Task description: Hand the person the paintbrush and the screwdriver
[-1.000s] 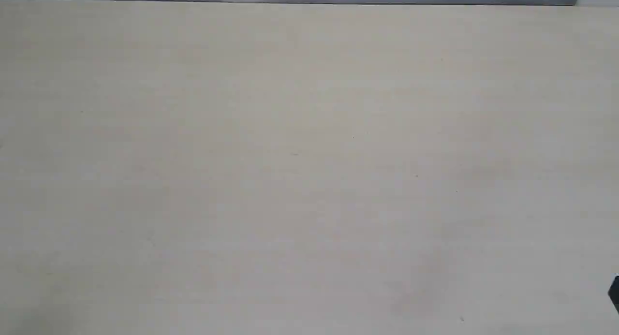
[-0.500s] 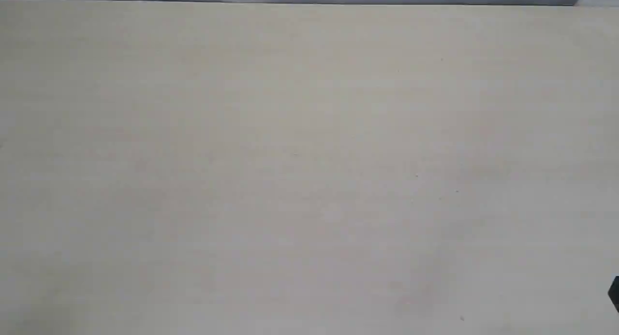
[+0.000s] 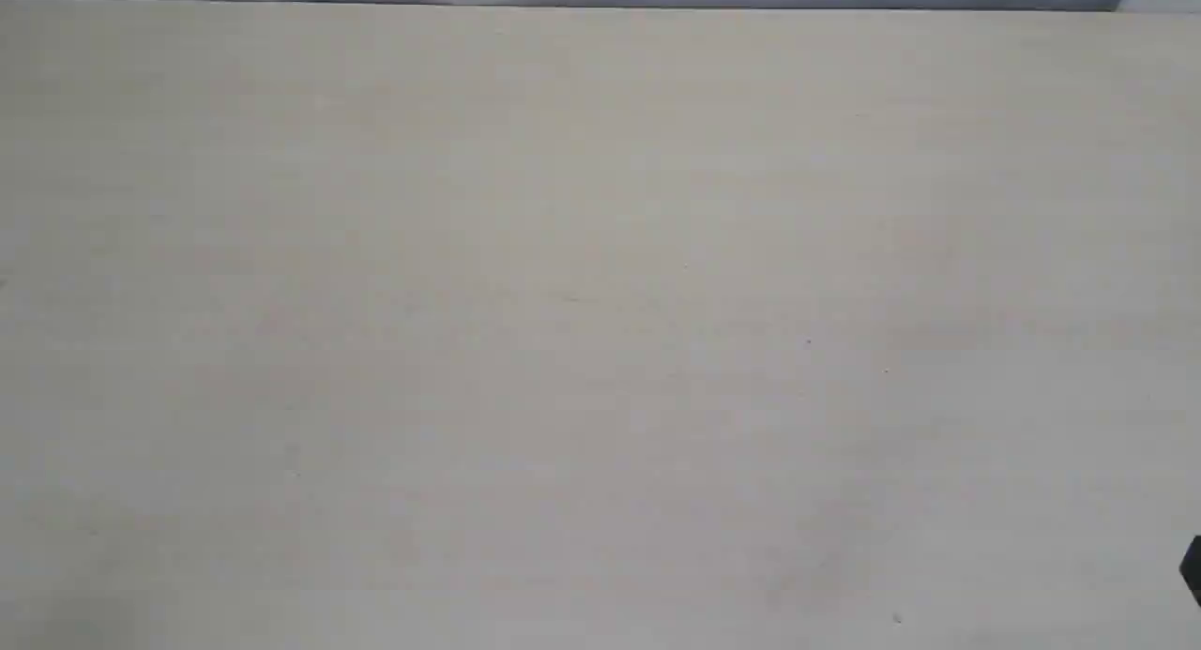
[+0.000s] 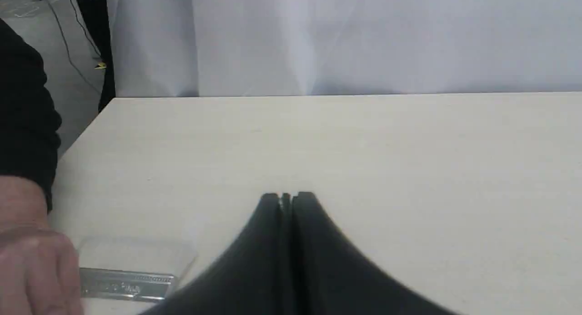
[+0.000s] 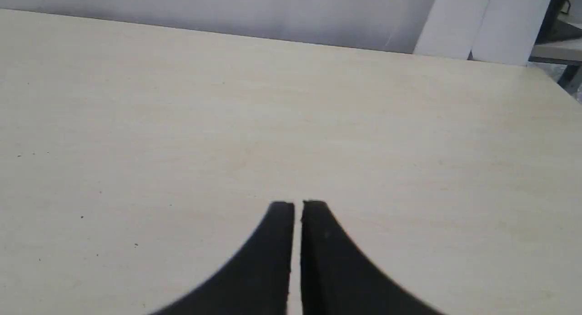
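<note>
**Both hands empty, paintbrush near the left one**

The left hand [image 4: 286, 197] is clenched on nothing. The right hand [image 5: 298, 206] is all but closed and also empty above the desk [image 3: 600, 256]. The paintbrush [image 4: 136, 269] lies flat near the left hand, with the person [image 4: 27, 260] at its ferrule and its handle hidden. No screwdriver shows. It seems best to let those fingers clear, then release the left hand wide and take the handle.

My left wrist camera shows the paintbrush [image 4: 127, 285] lying flat on the desk [image 4: 363, 147], off to one side of my left pincer [image 4: 286, 197]. The person's hand [image 4: 36, 269] covers its handle end. A backdrop [image 4: 363, 37] hangs behind the desk's far edge.
</note>
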